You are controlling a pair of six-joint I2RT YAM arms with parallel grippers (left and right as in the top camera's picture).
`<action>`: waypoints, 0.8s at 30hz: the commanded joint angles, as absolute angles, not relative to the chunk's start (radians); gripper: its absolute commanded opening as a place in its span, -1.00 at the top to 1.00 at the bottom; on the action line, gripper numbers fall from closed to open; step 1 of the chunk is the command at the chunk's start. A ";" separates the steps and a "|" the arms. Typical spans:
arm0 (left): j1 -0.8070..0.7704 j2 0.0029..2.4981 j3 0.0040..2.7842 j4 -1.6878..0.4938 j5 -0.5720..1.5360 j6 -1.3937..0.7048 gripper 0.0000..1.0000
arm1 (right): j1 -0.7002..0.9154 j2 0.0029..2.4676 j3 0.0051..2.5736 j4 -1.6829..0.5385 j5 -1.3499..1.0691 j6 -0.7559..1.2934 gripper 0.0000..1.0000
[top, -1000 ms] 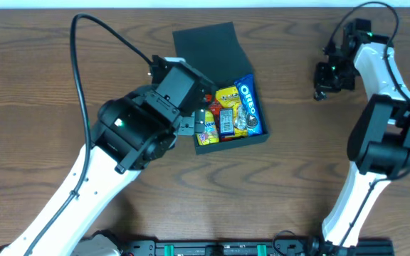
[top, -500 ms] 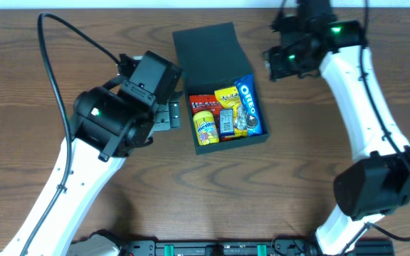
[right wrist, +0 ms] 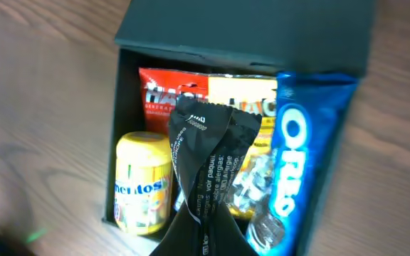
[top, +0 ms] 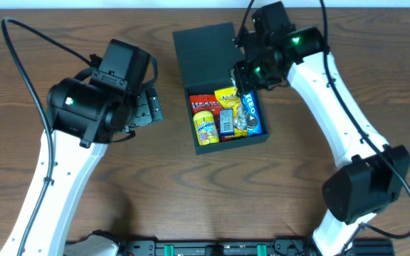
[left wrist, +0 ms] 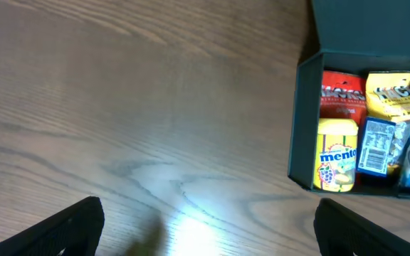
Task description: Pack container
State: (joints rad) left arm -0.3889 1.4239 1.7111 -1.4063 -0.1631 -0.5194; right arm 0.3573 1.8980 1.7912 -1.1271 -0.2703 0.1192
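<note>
The dark green-black container (top: 232,141) stands open at mid-table, its lid (top: 206,44) flapped back. Inside are a yellow Mentos tub (top: 205,126), a red packet (top: 200,104), a yellow packet (top: 226,94) and a blue Oreo pack (top: 252,114). My right gripper (top: 250,77) hovers over the box's far right part. In the right wrist view it (right wrist: 203,246) is shut on a black snack packet (right wrist: 206,153) that hangs above the contents. My left gripper (top: 148,110) is open and empty over bare table left of the box; its fingers (left wrist: 70,226) are wide apart in the left wrist view.
The brown wooden table (top: 319,178) surrounds the box. The container's left wall (left wrist: 301,128) shows at the right of the left wrist view. A black cable (top: 27,57) loops from the left arm at the far left.
My right arm has swung from the far right of the table leftward to above the open box. My left arm has pulled back leftward, away from the box.
</note>
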 commanded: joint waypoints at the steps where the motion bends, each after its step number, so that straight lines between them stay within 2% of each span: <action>1: -0.380 1.407 1.720 -1.410 -0.138 -0.500 -0.90 | 0.374 1.903 1.705 -1.076 -0.289 0.173 0.97; 8: -0.380 1.407 1.720 -1.409 -0.138 -0.496 -0.90 | 0.381 1.903 1.534 -0.854 -0.418 0.188 0.97; 15: -0.380 1.408 1.720 -1.409 -0.138 -0.496 -0.90 | 0.404 1.903 1.496 -0.833 -0.420 0.240 0.95; 17: -0.380 1.408 1.720 -1.409 -0.138 -0.496 -0.90 | 0.414 1.903 1.485 -0.822 -0.408 0.239 0.65; 18: -0.380 1.408 1.720 -1.408 -0.138 -0.497 -0.90 | 0.418 1.903 1.483 -0.822 -0.403 0.239 0.56; 19: -0.380 1.408 1.720 -1.408 -0.138 -0.496 -0.90 | 0.421 1.903 1.483 -0.822 -0.395 0.239 0.36; 22: -0.380 1.408 1.720 -1.407 -0.138 -0.496 -0.90 | 0.426 1.903 1.483 -0.819 -0.390 0.239 -0.30; 23: -0.380 1.408 1.720 -1.406 -0.138 -0.496 -0.90 | 0.426 1.903 1.483 -0.818 -0.390 0.239 -0.69; 24: -0.380 1.408 1.720 -1.403 -0.138 -0.496 -0.90 | 0.426 1.903 1.483 -0.816 -0.390 0.239 -0.99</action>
